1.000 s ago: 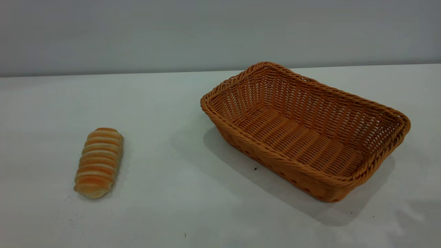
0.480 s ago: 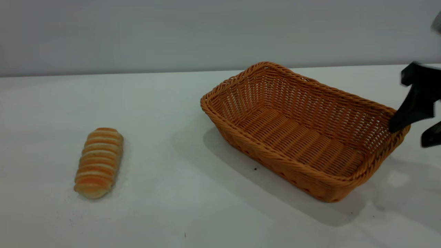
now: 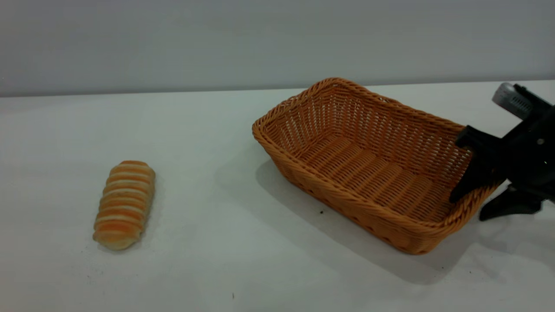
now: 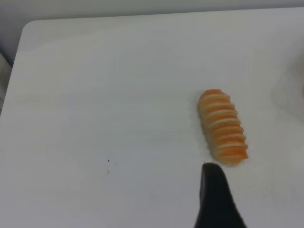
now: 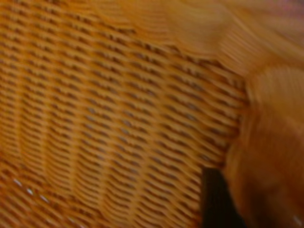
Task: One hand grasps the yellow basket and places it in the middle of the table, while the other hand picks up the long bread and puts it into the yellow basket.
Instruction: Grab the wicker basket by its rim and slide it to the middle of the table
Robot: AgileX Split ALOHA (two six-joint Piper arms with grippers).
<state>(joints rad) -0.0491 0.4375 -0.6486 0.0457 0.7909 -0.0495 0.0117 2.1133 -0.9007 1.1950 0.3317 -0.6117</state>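
Grey wall behind the table (image 3: pixel 217 268) — right gripper (image 3: pixel 470 203) spread wide, straddling the yellow basket (image 3: pixel 347 199) rim, gripping nothing.

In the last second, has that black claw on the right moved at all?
Yes. The right gripper came in from the right edge and now straddles the yellow basket's right rim.

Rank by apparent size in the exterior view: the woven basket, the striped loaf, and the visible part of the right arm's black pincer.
1. Orange-tan woven wicker basket, clearly largest.
2 and 3. Black right pincer and orange-and-cream striped long bread: unsure, since the pincer is cut off at the edge and straddles the basket's right rim.
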